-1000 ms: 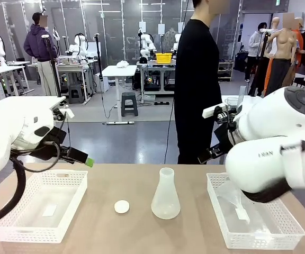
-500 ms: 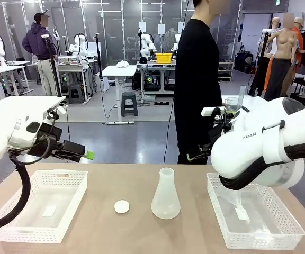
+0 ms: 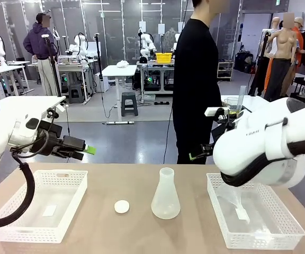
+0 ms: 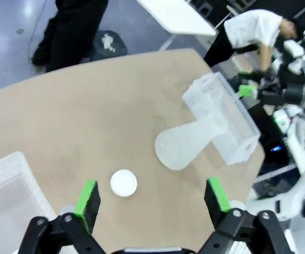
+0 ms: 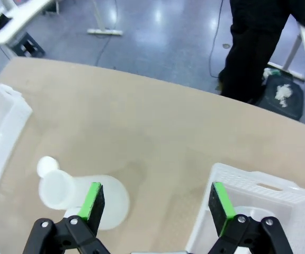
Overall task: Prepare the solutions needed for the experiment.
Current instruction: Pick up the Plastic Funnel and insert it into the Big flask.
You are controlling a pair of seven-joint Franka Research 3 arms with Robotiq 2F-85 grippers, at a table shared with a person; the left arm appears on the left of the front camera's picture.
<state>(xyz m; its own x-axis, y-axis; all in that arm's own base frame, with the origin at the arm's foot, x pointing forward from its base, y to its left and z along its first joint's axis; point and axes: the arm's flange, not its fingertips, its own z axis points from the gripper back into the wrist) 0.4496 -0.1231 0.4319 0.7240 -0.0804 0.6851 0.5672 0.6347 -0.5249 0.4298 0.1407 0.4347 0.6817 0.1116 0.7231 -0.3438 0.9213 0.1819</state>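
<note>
My left pincer (image 4: pixel 152 197) hung released above the surface (image 4: pixel 105 106), pads spread wide and gripping nothing, over the small white round cap (image 4: pixel 124 183). My right pincer (image 5: pixel 157 203) was just as wide and just as empty, looking down on the frosted conical flask (image 5: pixel 89 198).

Below them the cap lay flat, just beside the flask (image 3: pixel 166 203). The flask stood upright and unstoppered between the left basket (image 3: pixel 62 173) and the right basket (image 3: pixel 216 209). I could not make out the solution through the frosted wall. If any sat in there, I judged it a shallow layer at the bottom.

The open mouth worried me most. The flask's sides sloped and looked smooth, so pads closing on the cone could have slid up it or squeezed it out. One finger arriving first could have tipped it and spilled whatever it held.

The cap was low and thin. My fingertips might have scraped the surface or flicked it away rather than lifting it.

With both arms aimed at the middle, one could have struck the other.

Farther off, the person (image 3: pixel 195 84) stood at the far edge, near my right pincer. A wide swing of that arm risked hitting them.
</note>
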